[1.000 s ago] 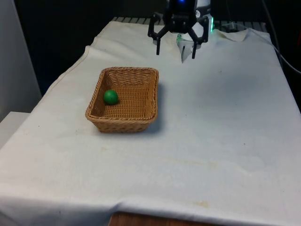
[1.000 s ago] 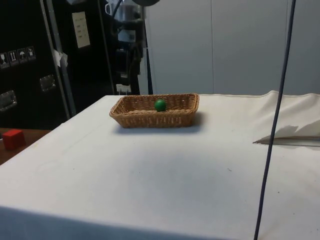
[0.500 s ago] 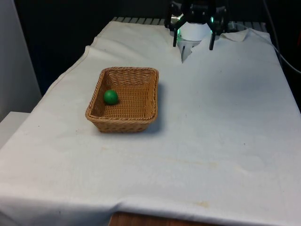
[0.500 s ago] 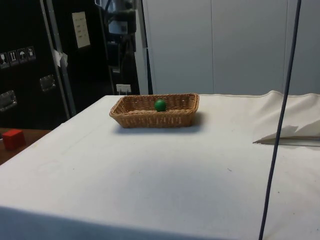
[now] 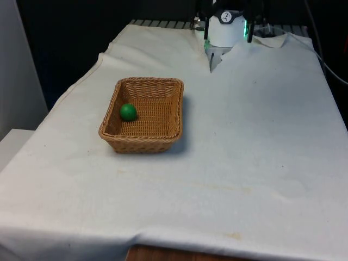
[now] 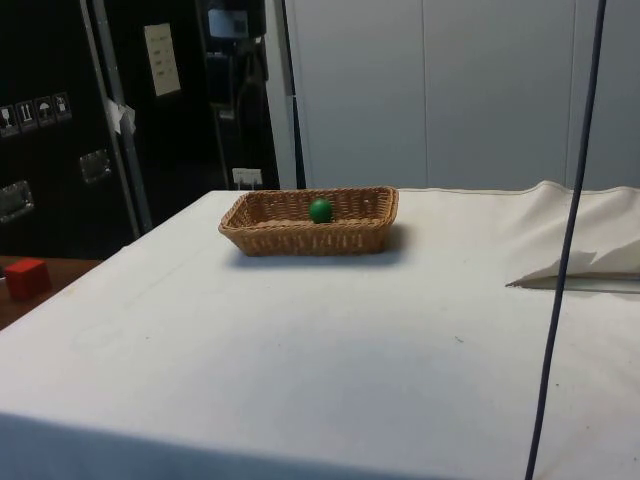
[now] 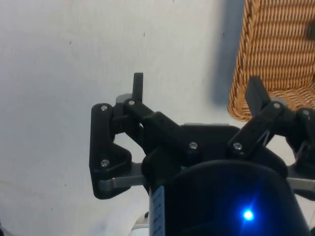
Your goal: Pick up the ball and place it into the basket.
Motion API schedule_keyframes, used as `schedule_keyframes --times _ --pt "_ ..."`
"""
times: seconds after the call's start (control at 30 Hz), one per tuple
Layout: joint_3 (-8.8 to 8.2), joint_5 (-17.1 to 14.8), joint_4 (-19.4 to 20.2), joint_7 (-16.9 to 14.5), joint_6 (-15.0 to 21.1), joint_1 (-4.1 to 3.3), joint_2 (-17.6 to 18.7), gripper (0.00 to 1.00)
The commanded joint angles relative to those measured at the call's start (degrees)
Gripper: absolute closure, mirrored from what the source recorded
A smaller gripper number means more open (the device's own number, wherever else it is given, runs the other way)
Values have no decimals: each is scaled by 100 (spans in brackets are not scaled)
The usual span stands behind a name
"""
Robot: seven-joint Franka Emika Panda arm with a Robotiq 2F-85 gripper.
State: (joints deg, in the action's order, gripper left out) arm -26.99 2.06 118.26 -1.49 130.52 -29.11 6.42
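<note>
Sitting inside the basket (image 5: 142, 114), the ball (image 5: 128, 112) is green and rests against the wall on the front view's left; from the side you see it (image 6: 320, 210) just above the wicker rim (image 6: 310, 222). The basket stands on the white cloth (image 5: 244, 141), toward the front view's left of the table.

Your gripper (image 7: 197, 93) is well apart from the ball, with its fingers (image 7: 138, 87) spread wide and nothing between them; one fingertip overlaps the basket's edge (image 7: 266, 54) in the wrist view.

Beyond the table's side, a red block (image 6: 26, 277) sits low, and the dark cabinets carry a pale label (image 6: 160, 59) and small stickers (image 6: 36, 110) whose writing you cannot read.
</note>
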Motion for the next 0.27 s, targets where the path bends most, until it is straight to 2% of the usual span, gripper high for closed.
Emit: schedule_keyframes --times 0.0,0.2,0.23 --pt "0 -11 -34 34 -132 0 -17 0" --pt "11 -172 -160 -63 -332 40 29 0" --pt "0 -86 -132 -6 -292 29 0 0"
